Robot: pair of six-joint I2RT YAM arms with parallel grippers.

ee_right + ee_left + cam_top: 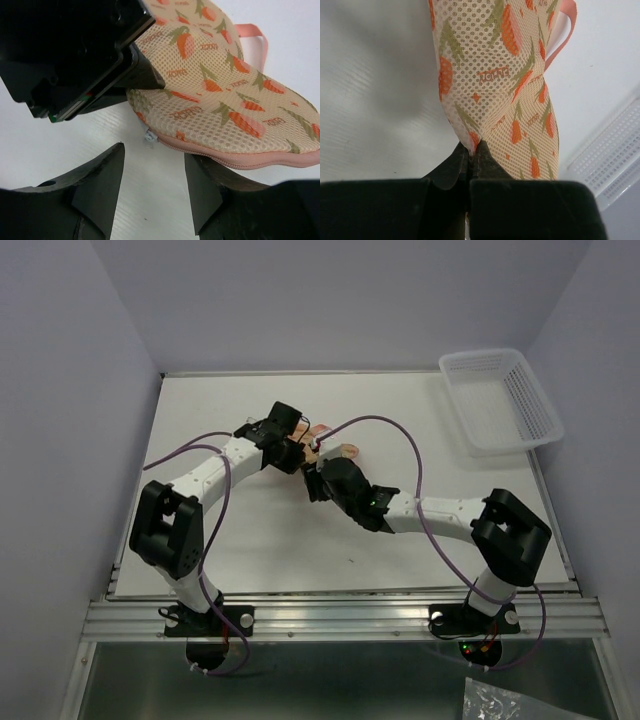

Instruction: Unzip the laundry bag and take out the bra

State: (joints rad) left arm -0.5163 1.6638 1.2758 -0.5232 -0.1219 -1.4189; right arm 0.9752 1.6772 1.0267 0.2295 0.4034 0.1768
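Note:
The laundry bag (225, 105) is a cream mesh pouch with orange carrot marks, pink zip edging and a pink loop. It is held up over the middle of the white table in the top view (325, 448). My left gripper (471, 150) is shut on a pinch of the bag's mesh (495, 85) and shows in the top view (300, 452). My right gripper (154, 157) is open, its fingers straddling bare table just below the small silver zip pull (150, 136). The zip looks closed. The bra is hidden.
A white plastic lattice basket (500, 400) stands at the back right of the table; its rim shows in the left wrist view (615, 160). The left gripper's black body (75, 55) sits close above the right gripper's fingers.

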